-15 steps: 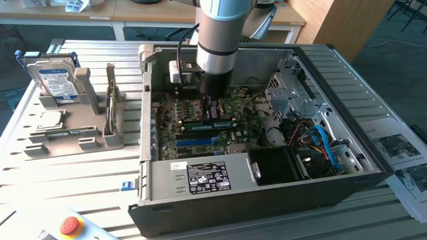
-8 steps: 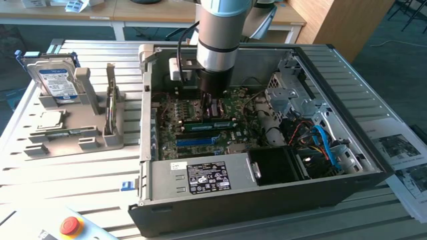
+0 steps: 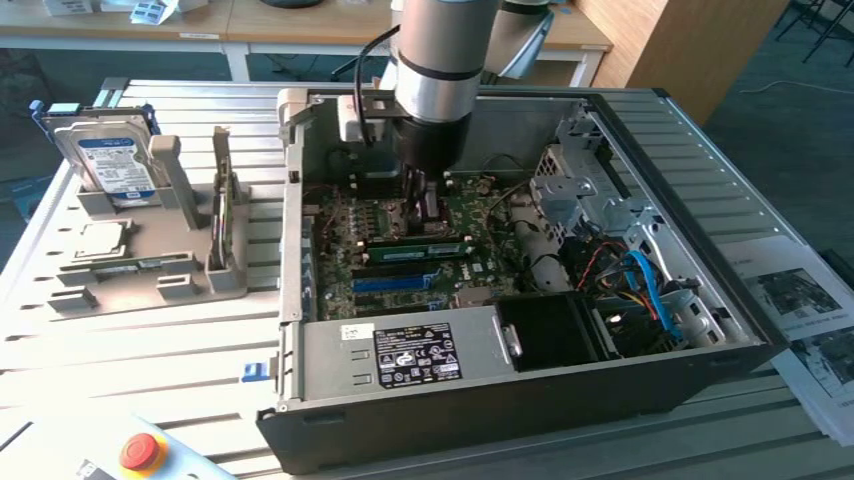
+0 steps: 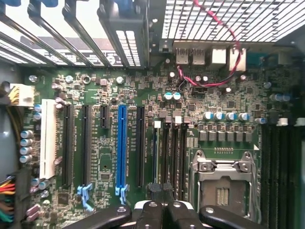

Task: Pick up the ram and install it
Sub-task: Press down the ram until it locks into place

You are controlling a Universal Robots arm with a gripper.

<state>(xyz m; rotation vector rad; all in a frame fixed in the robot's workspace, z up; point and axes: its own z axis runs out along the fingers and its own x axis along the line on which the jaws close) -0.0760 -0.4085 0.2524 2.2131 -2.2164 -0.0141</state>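
Observation:
The ram (image 3: pixel 420 249), a long green stick with a pale label, stands on edge in a motherboard slot inside the open computer case (image 3: pixel 747 330). My gripper (image 3: pixel 427 212) hangs low just behind and above it, shut, with nothing visible between the fingers. In the wrist view the gripper (image 4: pixel 161 191) has its black fingertips (image 4: pixel 155 190) pressed together over the narrow memory slots (image 4: pixel 171 152), beside the CPU socket (image 4: pixel 221 183). The blue slot (image 3: pixel 394 283) lies in front of the ram, and in the wrist view the blue slot (image 4: pixel 121 143) lies to one side of the gripper.
A grey fixture (image 3: pixel 147 285) on the exterior view's left holds a hard drive (image 3: pixel 110 165) and a thin upright board (image 3: pixel 220 200). The power supply (image 3: pixel 400 355), drive cage (image 3: pixel 587 195) and blue cables (image 3: pixel 654 290) crowd the case. A red button (image 3: pixel 140 452) sits at the front.

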